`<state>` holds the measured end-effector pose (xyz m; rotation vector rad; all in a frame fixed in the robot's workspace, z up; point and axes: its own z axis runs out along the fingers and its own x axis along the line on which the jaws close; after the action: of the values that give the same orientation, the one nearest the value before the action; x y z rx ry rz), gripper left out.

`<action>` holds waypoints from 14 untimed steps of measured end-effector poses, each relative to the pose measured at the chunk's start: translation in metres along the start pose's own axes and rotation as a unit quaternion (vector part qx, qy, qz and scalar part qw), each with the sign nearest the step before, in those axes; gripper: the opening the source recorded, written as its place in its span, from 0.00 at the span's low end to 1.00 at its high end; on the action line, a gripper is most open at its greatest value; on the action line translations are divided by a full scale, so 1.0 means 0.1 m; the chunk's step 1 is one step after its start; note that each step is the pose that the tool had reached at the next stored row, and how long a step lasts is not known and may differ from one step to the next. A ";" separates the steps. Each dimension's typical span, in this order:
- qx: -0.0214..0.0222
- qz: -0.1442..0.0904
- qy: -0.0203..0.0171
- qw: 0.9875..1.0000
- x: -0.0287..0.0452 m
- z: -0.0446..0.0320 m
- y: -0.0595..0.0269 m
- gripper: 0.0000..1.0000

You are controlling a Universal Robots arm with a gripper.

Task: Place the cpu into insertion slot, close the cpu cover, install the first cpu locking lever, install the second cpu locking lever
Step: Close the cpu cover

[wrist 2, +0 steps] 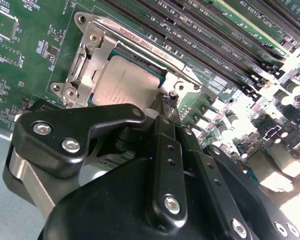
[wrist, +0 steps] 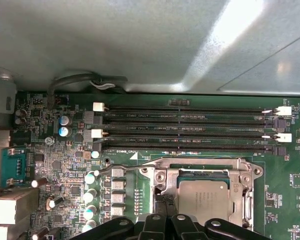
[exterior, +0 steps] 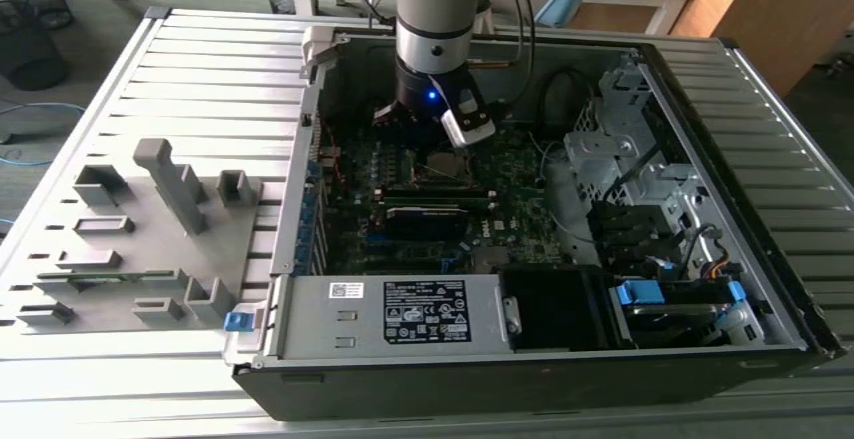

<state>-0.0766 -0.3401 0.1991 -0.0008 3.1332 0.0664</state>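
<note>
The cpu (wrist: 202,200) lies seated in its socket, the cpu cover (wrist: 247,186) lowered around it, in the first wrist view. The gripper (wrist: 164,209), fingers drawn together, sits at the socket's edge, seemingly placed to work a locking lever (wrist: 121,168).

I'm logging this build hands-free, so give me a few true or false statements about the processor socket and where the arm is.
1. The flat square silver-grey cpu lies seated on the green motherboard. True.
2. The thin silvery metal frame cpu cover stands raised off the chip. False: it lies down around the chip.
3. The arm reaches into the open black computer case. True.
4. The black pincer hangs over the grey slatted table outside the case. False: it is over the motherboard, at the cpu cover's edge.
</note>
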 end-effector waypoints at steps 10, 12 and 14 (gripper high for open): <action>0.000 0.000 0.000 1.000 0.000 -0.123 0.004 0.11; 0.000 0.000 0.000 1.000 0.000 -0.162 0.006 0.11; 0.000 0.000 0.000 1.000 0.000 -0.189 0.007 0.11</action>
<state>-0.0767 -0.3402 0.2180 -0.0009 3.1339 0.0650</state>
